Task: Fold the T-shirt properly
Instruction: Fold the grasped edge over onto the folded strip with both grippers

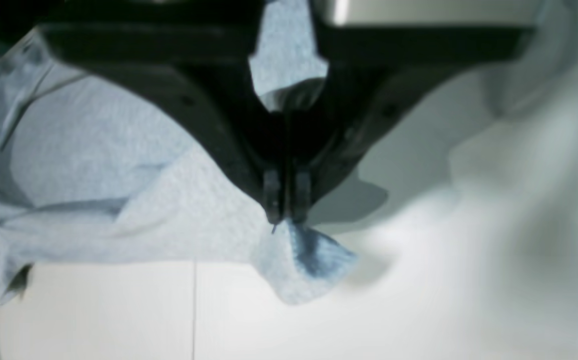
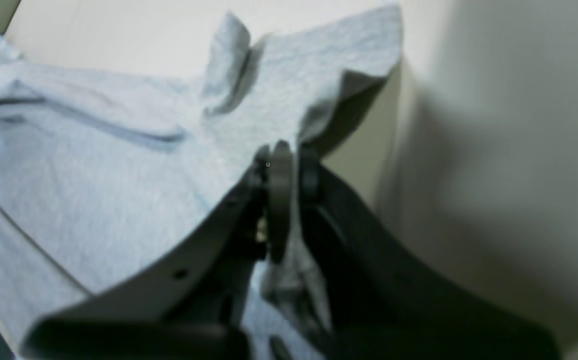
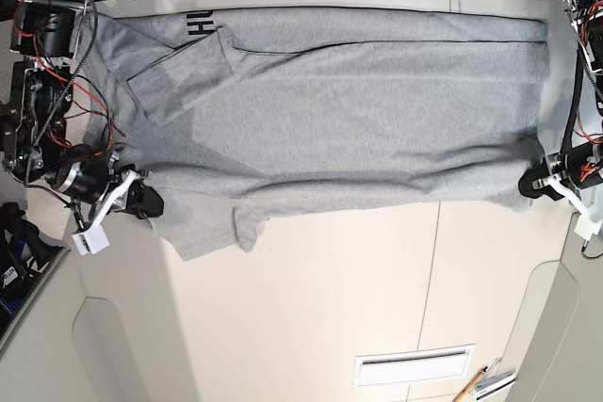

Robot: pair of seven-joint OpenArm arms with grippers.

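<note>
While both grippers pinch cloth, the shirt [image 3: 339,110] lies spread long across the table [image 3: 330,308], stretched between the two arms in the base view. The left gripper [image 1: 285,212] has its jaws pressed together on a small corner of the grey fabric; a little tuft of cloth sticks out just below the fingertips, and the rest of the shirt [image 1: 93,165] runs away to one side of the jaws, with several folds and creases. Beneath this gripper the pale table [image 1: 118,310] shows bare, with a thin seam line in it. The right gripper [image 2: 281,160] is also closed on cloth: a fold of the shirt [image 2: 118,175] is caught between its jaws, and a bunch of fabric hangs down between the two black fingers toward the camera. Beyond its tips the cloth rises in a raised, folded flap, and the table [image 2: 118,35] is seen past the edge of the fabric. In the base view the left gripper [image 3: 545,183] holds one end of the shirt's near edge, and the right gripper [image 3: 146,202] holds the other end, just beside a loose flap of fabric that lies on the table. Black letters [image 3: 199,23] show at the far corner on the right arm's side.
</note>
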